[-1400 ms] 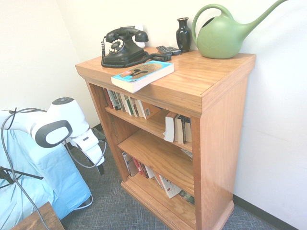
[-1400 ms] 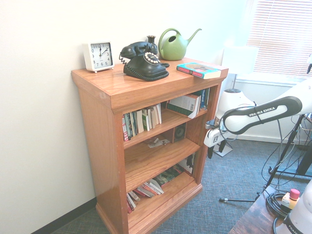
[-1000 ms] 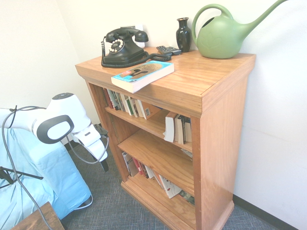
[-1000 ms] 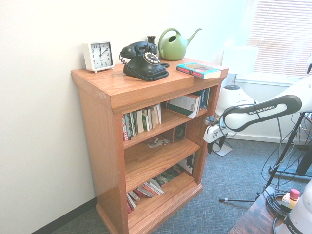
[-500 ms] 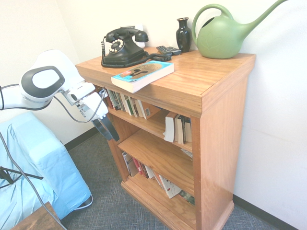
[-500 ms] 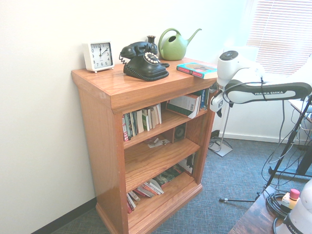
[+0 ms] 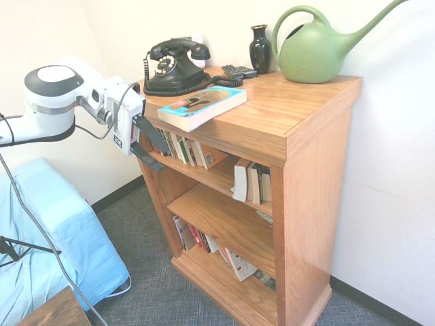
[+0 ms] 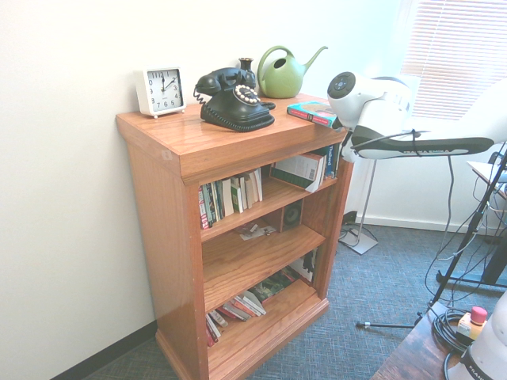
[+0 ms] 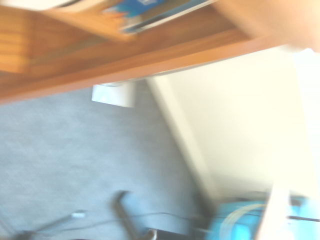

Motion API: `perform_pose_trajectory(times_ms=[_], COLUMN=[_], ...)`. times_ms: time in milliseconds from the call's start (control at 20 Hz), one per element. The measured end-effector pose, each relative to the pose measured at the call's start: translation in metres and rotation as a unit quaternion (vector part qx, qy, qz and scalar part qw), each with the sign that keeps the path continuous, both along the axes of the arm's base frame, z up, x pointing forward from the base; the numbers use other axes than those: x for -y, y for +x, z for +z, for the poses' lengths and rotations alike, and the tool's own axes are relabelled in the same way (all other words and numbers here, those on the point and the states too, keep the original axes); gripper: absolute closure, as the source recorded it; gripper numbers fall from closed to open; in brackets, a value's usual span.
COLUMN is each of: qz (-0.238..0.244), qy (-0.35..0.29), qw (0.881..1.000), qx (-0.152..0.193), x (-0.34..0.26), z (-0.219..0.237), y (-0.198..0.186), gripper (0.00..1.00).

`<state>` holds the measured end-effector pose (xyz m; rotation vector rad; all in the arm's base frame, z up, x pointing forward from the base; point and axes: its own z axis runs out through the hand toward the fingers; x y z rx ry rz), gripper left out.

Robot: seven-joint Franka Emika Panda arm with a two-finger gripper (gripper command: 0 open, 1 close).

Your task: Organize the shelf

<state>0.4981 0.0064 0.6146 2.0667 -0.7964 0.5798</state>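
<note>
White plastic covers the arm, and its gripper [image 7: 151,146] hangs with the two dark fingers [image 7: 147,157] spread apart and nothing between them, just beside the near left corner of the shelf [image 7: 285,204], a little under the thick top. Oak of a warm orange-brown makes the shelf, which stands on the grey carpet against the wall; it looks heavy and stiff, so I judge it is not a thing to lift, only its contents are to be moved. Closest to the gripper, on the near edge of the top, lies a flat paperback book [image 7: 202,106] with a blue cover, a part of it passing over the edge. It seems light and a bit flexible, with a glossy cover that may slip; I would take it by the overhanging edge, the fingers above and below, because the flat face gives no hold. Under it, on the upper level, a row of books [image 7: 178,147] stands leaning. Farther back on the top are the black telephone [image 7: 175,66] with its coiled cord, then a dark vase [image 7: 259,49], probably fragile, and at the far right the green watering can [image 7: 314,49], surely light plastic.
</note>
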Motion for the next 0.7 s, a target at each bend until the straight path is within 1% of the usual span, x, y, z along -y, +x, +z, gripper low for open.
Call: perform_pose_trajectory(times_ms=[250,450,700], qz=[-0.014,-0.044,-0.082], qy=[-0.058,-0.101,-0.137], qw=[0.998,0.993,0.986], qx=[-0.020,-0.035,-0.047], x=[-0.030,-0.043,-0.052], z=[0.003,0.008,0.008], y=[0.008,0.019,0.040], gripper=[0.00,0.00,0.00])
